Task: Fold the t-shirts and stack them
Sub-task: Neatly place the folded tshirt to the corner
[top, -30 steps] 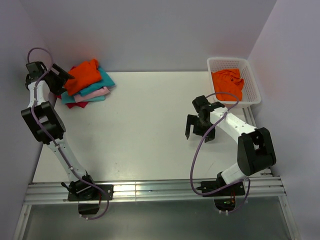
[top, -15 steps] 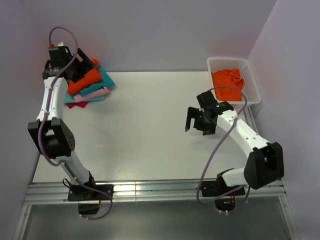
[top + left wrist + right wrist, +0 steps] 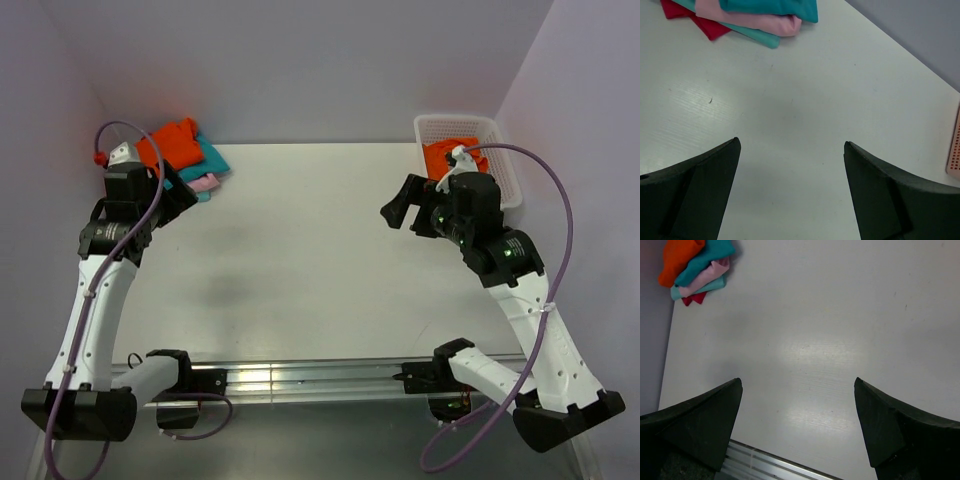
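1. Holds the left hand (image 3: 791,150) spread wide with nothing in it, over bare table (image 3: 300,220) just off the 5 o'clock side of the folded pile.
2. Shows the pile of t-shirts (image 3: 182,150) in the table's 10 o'clock corner: orange on top, then teal, pink, teal again and crimson at the bottom, edges askew. Probably tucked into that corner to leave the middle of the table free as folding space.
3. Holds the right hand (image 3: 405,207) just as wide and equally empty, raised over the table at 2 o'clock, fingers aimed toward 9 o'clock, close beside the basket (image 3: 455,120).
4. Leaves one crumpled orange t-shirt (image 3: 437,160) inside that white basket at 1 o'clock, partly hidden behind the right wrist. Looks like the next one to fetch, which would explain the right arm standing so near.
5. Puts little in the way of that reach: only the basket wall to clear, plus the purple cable (image 3: 566,215) looping close to the rim, which might catch on it.
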